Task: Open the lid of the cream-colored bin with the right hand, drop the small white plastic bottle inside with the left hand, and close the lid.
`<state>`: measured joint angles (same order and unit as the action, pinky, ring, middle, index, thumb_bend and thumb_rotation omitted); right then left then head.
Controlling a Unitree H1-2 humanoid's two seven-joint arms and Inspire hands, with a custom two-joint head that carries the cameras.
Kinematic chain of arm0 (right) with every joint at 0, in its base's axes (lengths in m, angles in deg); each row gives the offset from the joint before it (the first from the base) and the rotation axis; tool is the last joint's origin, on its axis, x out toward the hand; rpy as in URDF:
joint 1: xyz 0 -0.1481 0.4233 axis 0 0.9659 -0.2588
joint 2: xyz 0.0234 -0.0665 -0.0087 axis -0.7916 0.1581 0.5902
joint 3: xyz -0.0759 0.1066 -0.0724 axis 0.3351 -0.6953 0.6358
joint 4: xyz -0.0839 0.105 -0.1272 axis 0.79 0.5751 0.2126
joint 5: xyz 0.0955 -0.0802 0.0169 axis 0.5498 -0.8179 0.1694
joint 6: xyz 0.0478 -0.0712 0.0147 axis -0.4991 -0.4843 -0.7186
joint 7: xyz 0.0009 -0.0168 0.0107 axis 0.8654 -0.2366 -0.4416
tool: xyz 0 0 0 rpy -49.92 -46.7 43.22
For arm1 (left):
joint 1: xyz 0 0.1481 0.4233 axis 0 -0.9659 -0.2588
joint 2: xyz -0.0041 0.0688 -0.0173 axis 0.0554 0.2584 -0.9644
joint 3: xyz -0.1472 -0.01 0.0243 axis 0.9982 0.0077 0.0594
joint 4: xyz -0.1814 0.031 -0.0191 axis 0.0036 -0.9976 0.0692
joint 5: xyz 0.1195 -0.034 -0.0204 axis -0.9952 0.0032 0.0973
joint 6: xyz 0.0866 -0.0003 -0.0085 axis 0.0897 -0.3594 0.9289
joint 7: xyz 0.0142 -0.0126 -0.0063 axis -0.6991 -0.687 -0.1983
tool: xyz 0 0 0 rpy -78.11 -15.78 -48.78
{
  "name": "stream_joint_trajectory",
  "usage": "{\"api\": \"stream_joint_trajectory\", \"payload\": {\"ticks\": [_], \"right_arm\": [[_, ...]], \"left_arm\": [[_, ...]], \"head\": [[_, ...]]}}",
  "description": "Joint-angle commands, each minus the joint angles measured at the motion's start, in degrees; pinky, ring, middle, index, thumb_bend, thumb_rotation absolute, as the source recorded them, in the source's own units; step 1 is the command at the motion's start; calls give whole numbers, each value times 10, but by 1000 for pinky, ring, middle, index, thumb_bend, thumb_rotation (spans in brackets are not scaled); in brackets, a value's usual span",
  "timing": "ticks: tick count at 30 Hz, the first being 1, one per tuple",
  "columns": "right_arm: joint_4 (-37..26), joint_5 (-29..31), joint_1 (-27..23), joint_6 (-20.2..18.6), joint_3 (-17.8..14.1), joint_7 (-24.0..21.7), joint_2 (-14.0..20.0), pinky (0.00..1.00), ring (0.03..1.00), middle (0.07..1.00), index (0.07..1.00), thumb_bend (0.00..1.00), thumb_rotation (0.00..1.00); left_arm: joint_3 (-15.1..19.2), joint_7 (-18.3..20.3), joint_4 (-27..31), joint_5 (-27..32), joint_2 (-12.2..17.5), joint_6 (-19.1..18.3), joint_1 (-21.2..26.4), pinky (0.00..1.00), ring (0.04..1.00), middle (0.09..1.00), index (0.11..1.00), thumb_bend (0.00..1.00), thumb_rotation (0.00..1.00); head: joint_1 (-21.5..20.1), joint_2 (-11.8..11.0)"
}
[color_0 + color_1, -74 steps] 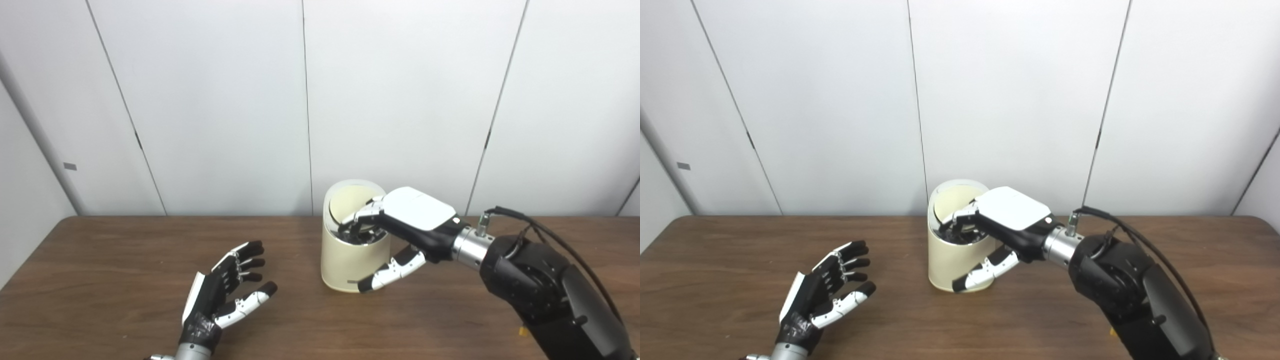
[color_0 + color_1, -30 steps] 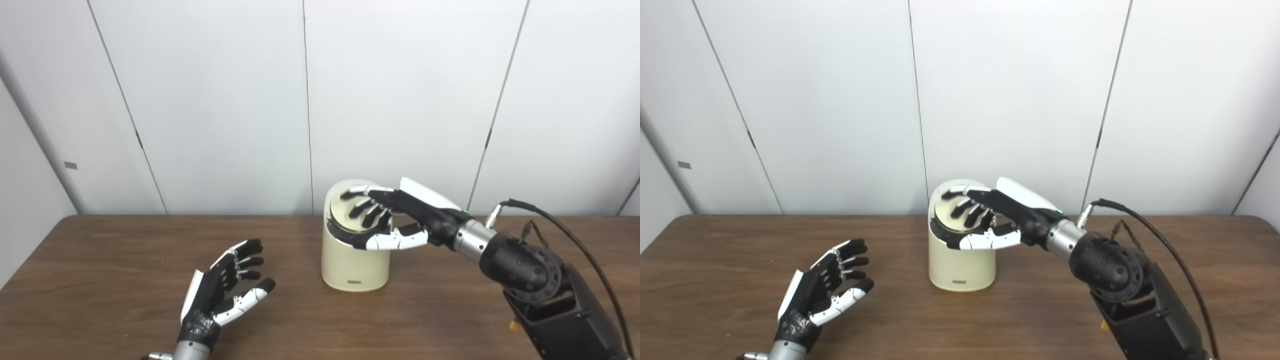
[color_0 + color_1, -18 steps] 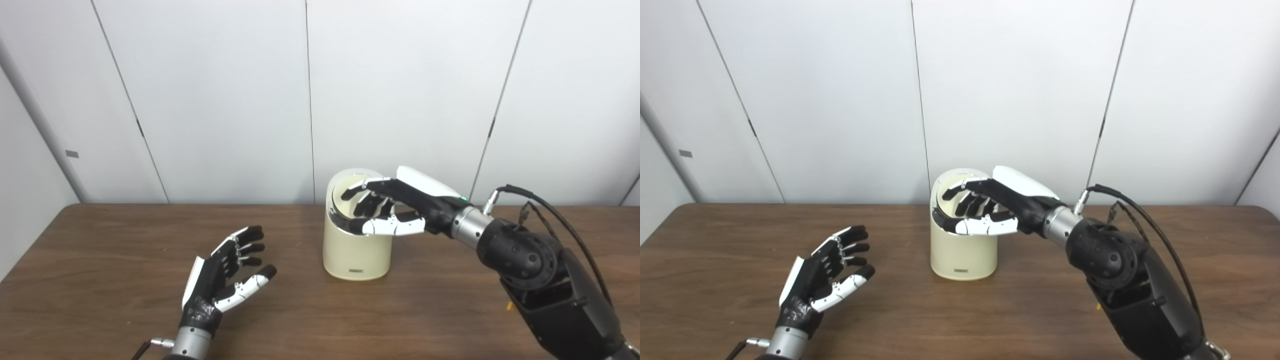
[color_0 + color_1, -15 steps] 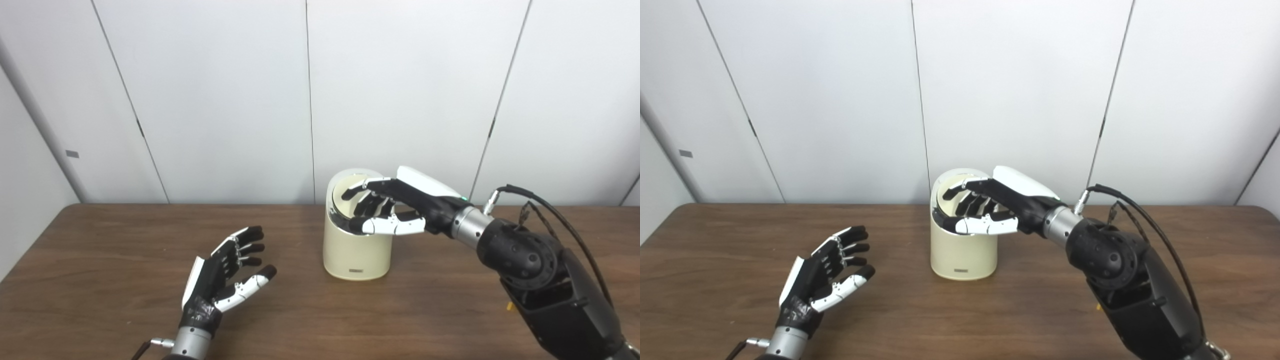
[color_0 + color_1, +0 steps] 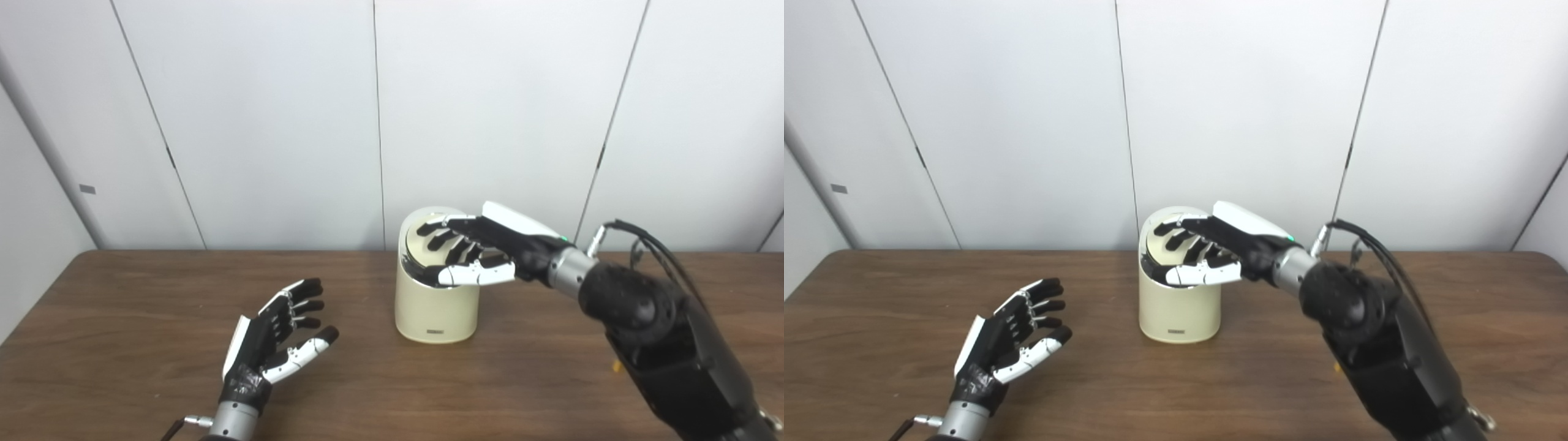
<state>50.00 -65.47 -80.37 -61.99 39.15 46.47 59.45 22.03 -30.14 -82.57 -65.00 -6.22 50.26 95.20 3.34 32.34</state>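
A: Which step is this?

B: Looks like the close-the-lid step. My right hand (image 5: 474, 251) lies flat over the top of the cream bin (image 5: 436, 306), fingers (image 5: 442, 236) spread across the lid (image 5: 422, 245), thumb along the front rim. It grips nothing, just rests or presses on top; I can't tell how much contact. The lid looks nearly flat, with a dark gap showing at the front edge.

A: Left hand?

B: My left hand (image 5: 1007, 352) is open, palm facing sideways, fingers apart, empty, low over the bench (image 5: 876, 294) and well apart from the bin.

A: And the bottle?

B: Not visible in either view. I'd guess it's inside the bin, but the lid and my hand hide the inside, so I can't confirm.

A: Next move?

B: Press down until that front gap shuts, then lift the right hand clear without tipping the bin.

A: What changed from earlier?

B: 2.5 s ago the lid stood tilted up with my right fingers curled into the opening. By 1 s ago the hand was flat on top. Since 0.5 s ago the fingers have slid slightly further left. The left hand hasn't moved. The camera tilted a bit between 1 s and 0.6 s ago.
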Motion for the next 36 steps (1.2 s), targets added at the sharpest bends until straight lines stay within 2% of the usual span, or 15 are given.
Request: {"api": "stream_joint_trajectory", "payload": {"ticks": [1,6,12,18,23,29,32,36], "right_arm": [[18,-43,-19,-14,-6,-53,-7,646,720,763,872,308,530],[24,-94,-39,-14,-7,-103,-20,611,679,716,853,304,643],[15,-117,-32,-14,-23,-130,-35,592,678,724,857,319,604],[12,-123,-27,-14,-28,-147,-30,664,745,768,879,321,582],[12,-129,-29,-14,-29,-152,-30,663,742,758,884,323,632],[8,-122,-23,-14,-44,-154,-37,661,735,749,887,327,648],[0,-116,-15,-14,-81,-165,-54,670,725,745,891,339,642],[-39,-113,-12,-14,-150,-174,-87,706,731,749,875,351,605]], "left_arm": [[1,-4,26,2,2,8,9,669,760,811,807,775,303],[-1,-8,33,-7,0,2,9,665,762,816,810,776,312],[-1,-8,31,-3,-1,6,10,677,764,813,811,776,314],[1,-8,33,-5,2,3,10,678,765,811,810,782,326],[1,-7,33,-6,4,5,10,677,762,809,811,774,325],[0,-8,33,-6,3,3,9,679,766,813,810,773,321],[0,-8,33,-8,3,3,10,678,763,813,811,775,324],[0,-6,31,-3,2,6,10,675,762,811,810,771,315]], "head": [[1,1],[2,4],[4,4],[3,6],[2,7],[3,6],[4,6],[3,5]]}}
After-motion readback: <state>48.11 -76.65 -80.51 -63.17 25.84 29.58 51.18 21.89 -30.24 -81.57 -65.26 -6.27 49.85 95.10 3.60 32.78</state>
